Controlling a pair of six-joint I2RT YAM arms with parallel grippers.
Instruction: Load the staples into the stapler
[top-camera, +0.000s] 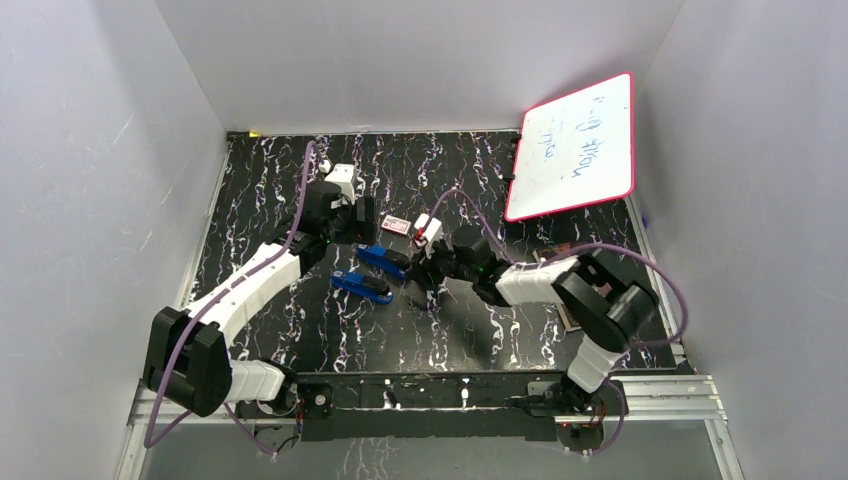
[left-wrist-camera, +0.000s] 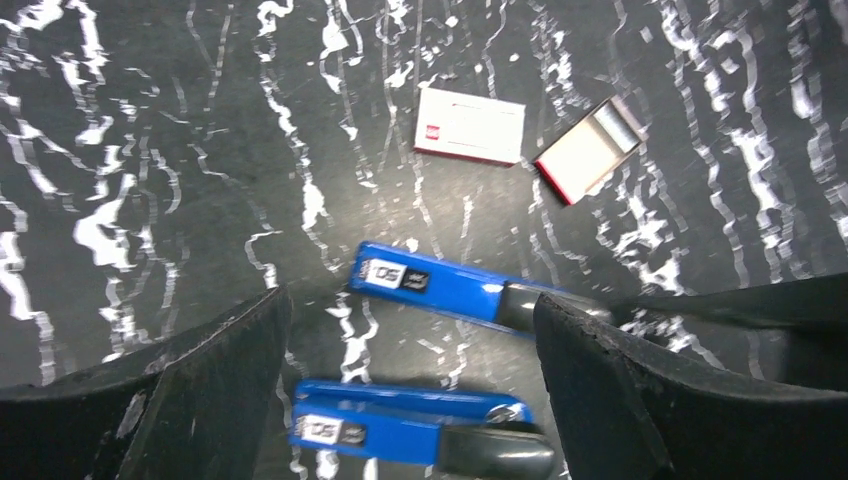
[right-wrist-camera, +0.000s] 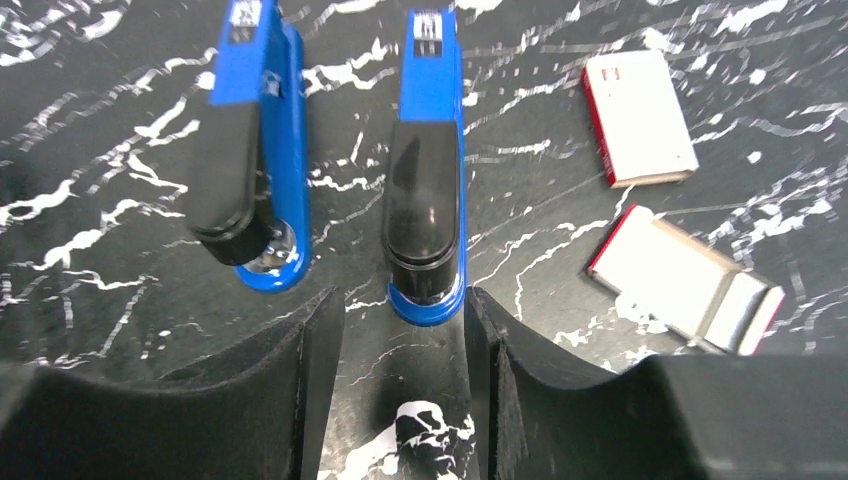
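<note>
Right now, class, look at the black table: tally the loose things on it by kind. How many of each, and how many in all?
blue staplers: 2
red-and-white boxes: 2 (one closed, one slid open)
whiteboard: 1
Total: 5

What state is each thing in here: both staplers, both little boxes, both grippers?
far stapler: closed, upright on the table, front end between the right gripper's open fingers
near stapler: closed, untouched
first red-and-white box: shut
second red-and-white box: drawer slid partly out
left gripper: open, holding nothing
right gripper: open, not clamped
</note>
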